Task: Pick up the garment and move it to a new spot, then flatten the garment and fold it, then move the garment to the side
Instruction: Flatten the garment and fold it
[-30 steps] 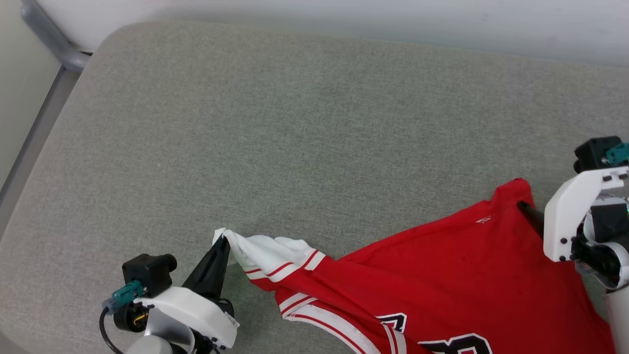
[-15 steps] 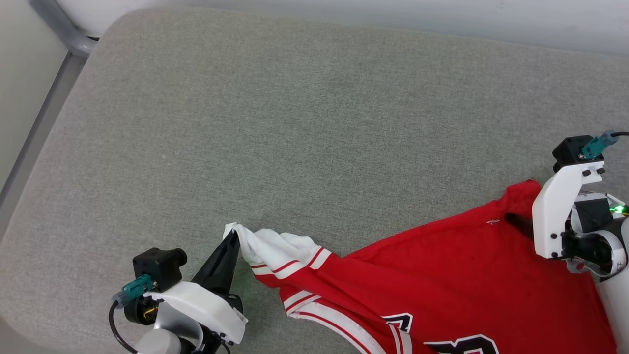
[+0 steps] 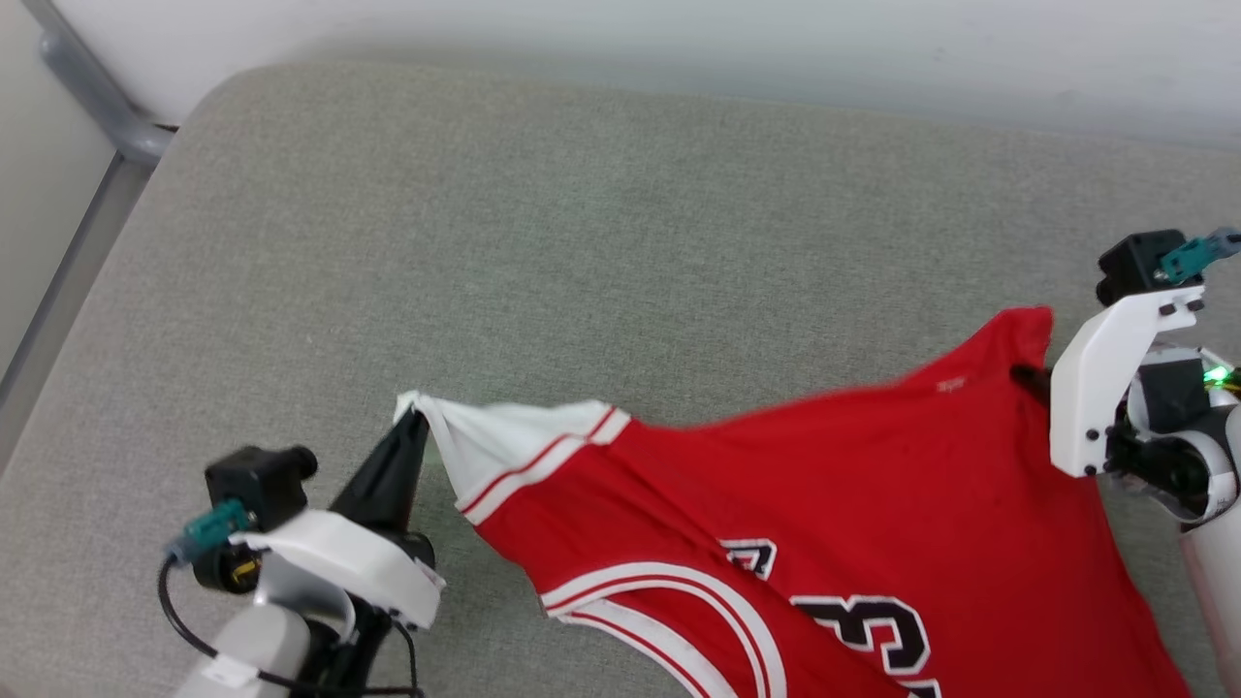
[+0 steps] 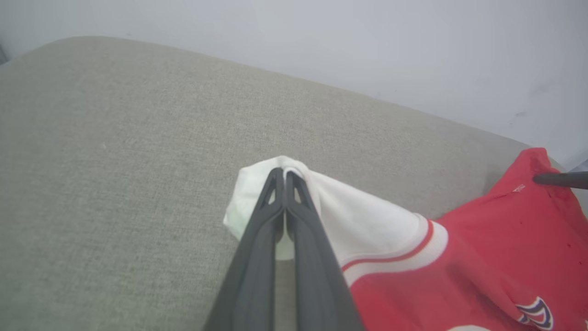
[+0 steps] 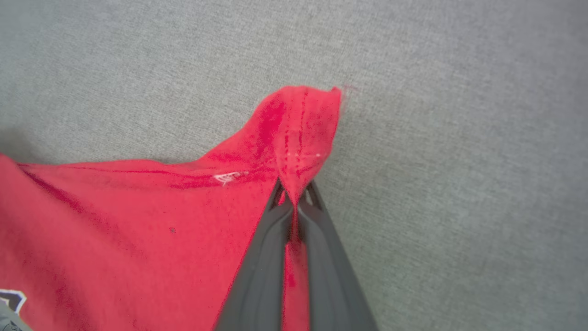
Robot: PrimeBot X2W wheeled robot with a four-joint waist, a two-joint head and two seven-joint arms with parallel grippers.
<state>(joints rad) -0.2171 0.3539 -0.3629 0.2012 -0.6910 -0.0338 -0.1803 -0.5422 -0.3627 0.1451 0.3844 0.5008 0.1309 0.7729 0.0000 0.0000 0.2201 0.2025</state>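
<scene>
The garment (image 3: 795, 485) is a red jersey with a white striped sleeve and black number lettering, stretched between both arms over the grey cushion. My left gripper (image 3: 412, 419) at the lower left is shut on the white sleeve tip (image 4: 257, 184), the fabric pinched between its dark fingers (image 4: 303, 230). At the right, my right gripper (image 3: 1023, 373) is shut on a red corner of the garment (image 5: 298, 138), which bunches up above the fingertips (image 5: 275, 216). The garment's lower part runs out of the head view's bottom edge.
The grey fabric cushion (image 3: 582, 242) spreads wide beyond the garment, with bare room at the back and left. A pale wall (image 3: 679, 39) runs behind it, and a grey metal frame (image 3: 87, 87) edges the far left corner.
My right gripper has shut on the garment's red corner. Both arms have lifted and drawn the garment taut, so more of the lettering shows. The head view has also shifted.
</scene>
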